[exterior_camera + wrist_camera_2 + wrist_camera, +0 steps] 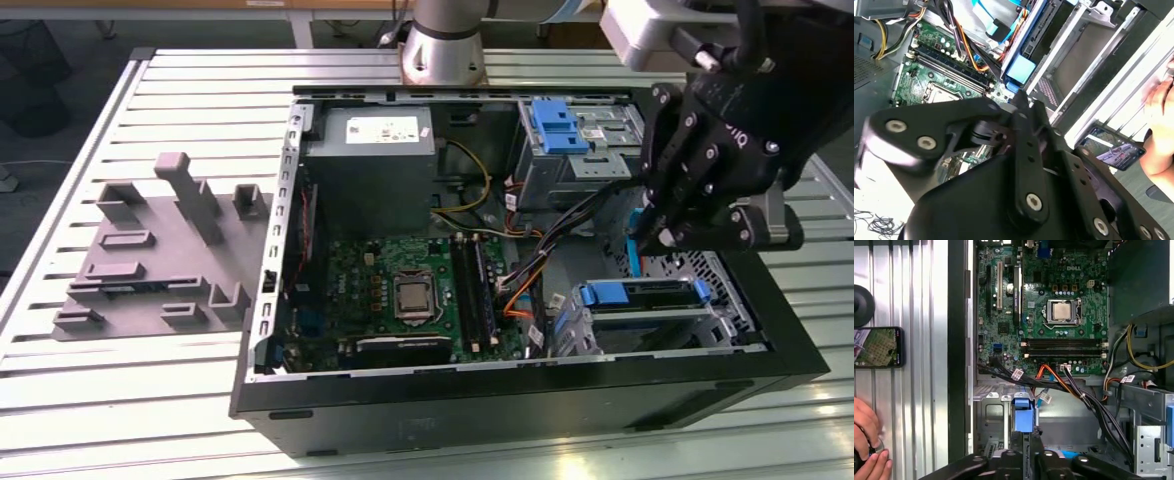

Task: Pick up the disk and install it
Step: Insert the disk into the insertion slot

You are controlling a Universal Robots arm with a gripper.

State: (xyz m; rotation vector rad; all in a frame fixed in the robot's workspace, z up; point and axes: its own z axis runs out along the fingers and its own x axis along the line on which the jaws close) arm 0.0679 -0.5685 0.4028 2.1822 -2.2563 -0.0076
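My black gripper (641, 238) hangs over the right side of the open computer case (534, 385) in the exterior view. Its fingers are shut and hold no disk; a blue strip inside the case shows below them. In the first wrist view the disk's blue end (1023, 416) shows past the gripper (1024, 447), in a grey metal drive bay (999, 415). In the second wrist view the disk (1026, 45) lies beyond the gripper (1019, 102) beside an open metal cage (1079, 55).
The case holds a motherboard (400, 290), a power supply (367, 170), loose cables (561, 240), a blue bracket (554, 125) and a blue-fronted unit (641, 295) in the lower cage. A grey fixture plate (147, 250) lies to the exterior view's left. A phone (879, 346) and a person's hand (866, 440) are on the table.
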